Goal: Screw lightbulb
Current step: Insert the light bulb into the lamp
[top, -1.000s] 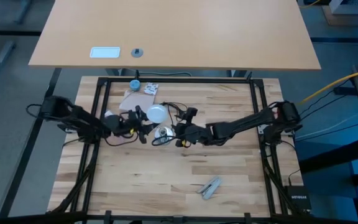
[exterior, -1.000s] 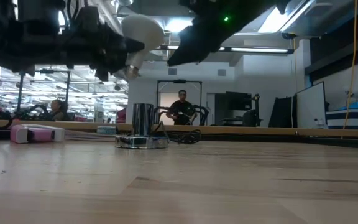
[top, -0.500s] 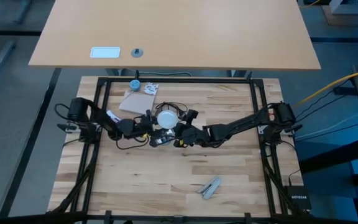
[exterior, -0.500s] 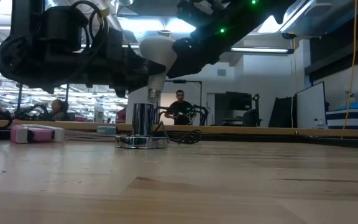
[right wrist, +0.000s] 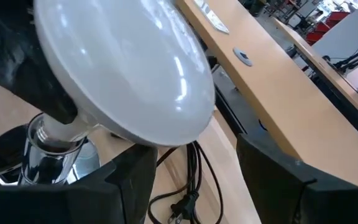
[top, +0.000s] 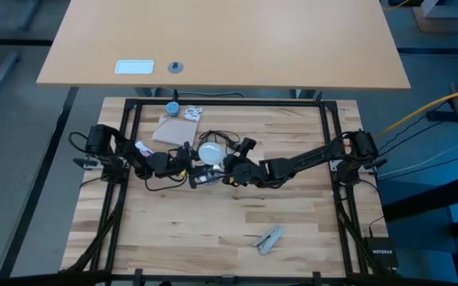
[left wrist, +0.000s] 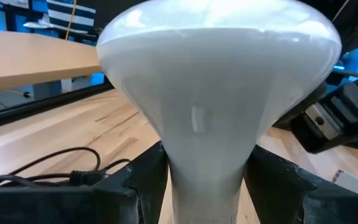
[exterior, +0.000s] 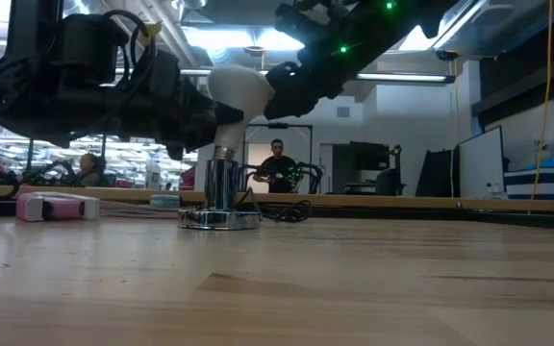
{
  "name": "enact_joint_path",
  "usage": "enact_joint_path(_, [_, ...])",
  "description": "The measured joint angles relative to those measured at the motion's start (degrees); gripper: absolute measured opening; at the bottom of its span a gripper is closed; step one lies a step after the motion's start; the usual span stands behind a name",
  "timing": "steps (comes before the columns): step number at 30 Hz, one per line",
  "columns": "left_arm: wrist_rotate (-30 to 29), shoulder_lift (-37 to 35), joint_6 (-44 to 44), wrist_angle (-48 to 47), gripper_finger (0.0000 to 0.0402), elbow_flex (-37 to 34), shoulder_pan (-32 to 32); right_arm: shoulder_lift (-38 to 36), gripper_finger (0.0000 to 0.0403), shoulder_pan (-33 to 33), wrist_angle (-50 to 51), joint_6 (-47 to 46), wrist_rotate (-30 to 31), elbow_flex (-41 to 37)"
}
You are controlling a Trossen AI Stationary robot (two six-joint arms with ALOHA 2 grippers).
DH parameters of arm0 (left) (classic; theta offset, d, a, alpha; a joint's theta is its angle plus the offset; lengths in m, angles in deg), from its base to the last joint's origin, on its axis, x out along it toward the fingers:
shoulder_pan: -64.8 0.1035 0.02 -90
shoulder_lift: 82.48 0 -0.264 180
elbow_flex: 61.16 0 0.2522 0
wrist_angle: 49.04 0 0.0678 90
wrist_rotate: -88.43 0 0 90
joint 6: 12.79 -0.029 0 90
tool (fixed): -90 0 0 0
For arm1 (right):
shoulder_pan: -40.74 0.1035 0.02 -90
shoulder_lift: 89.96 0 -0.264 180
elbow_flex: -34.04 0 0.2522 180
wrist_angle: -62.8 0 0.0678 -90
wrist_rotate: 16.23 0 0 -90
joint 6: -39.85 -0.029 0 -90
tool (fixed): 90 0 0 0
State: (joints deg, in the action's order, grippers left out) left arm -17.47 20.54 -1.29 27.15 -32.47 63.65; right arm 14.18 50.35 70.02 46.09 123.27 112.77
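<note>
Bulb held tilted over the socket, neck at its mouth

On the wooden table (top: 237, 230), the left gripper (left wrist: 201, 186) clamps the narrow neck of the lightbulb (exterior: 239, 86), globe up, long axis tilted over the shiny socket (exterior: 220, 185) on its round silver base (exterior: 219, 219) near the table's middle. In the low view the screw neck meets the socket's rim; whether threads have caught I cannot tell. The right gripper (right wrist: 185, 180) sits just right of the globe, fingers part open and short of it, gripping nothing, nearest for the twisting.
</note>
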Motion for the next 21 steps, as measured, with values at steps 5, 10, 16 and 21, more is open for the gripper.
enact_joint_path(5, [-1.0,0.0,-0.1,0.1,0.0184,-0.6,0.0,0.0,0.0225,0.0,-2.4,0.1,0.0,0.0])
enact_joint_path(10, [-1.0,0.0,-0.1,-0.1,0.0184,-0.6,0.0,0.0,0.0225,0.0,-4.3,0.4,0.0,0.0])
enact_joint_path(16, [-1.0,0.0,-0.1,-1.0,0.0184,-0.6,0.0,0.0,0.0225,0.1,-3.7,0.5,-1.5,0.0])
enact_joint_path(21, [-1.0,0.0,-0.4,-1.0,0.0184,-0.6,0.0,0.0,0.0225,0.1,-1.1,-0.3,-2.6,0.0])
